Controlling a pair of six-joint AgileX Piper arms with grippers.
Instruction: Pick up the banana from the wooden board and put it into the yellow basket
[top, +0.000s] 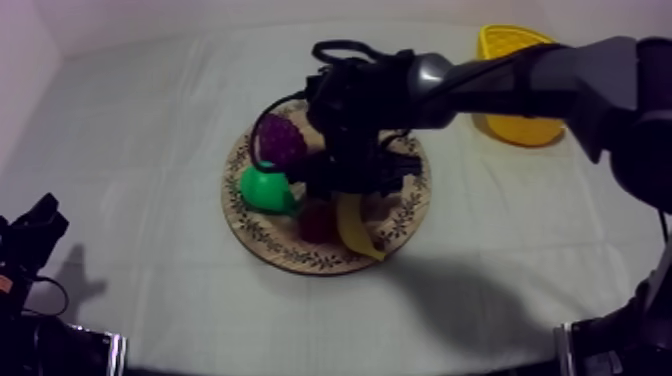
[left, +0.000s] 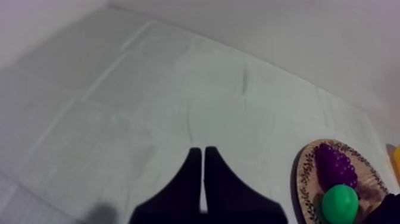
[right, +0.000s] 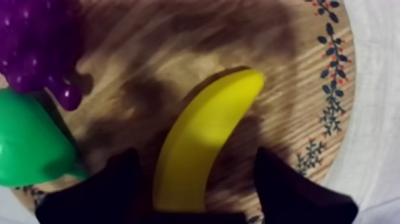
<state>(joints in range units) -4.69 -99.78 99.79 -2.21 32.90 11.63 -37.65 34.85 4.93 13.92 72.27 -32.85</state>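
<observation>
Banana (right: 202, 137) lies between the right hand's (right: 196, 156) open fingers, seemingly untouched. That hand should sink squarely, then close mid-length. Left hand (left: 203, 176) sits closed.

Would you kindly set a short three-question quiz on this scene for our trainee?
1. True or false: the banana lies in the yellow basket.
2. The fingers of the right gripper are: A open, one each side of the banana; B shut on the banana; C shut on nothing.
3. Fill in: the left gripper is ___ on nothing.
Key: 1 false; 2 A; 3 shut.
</observation>
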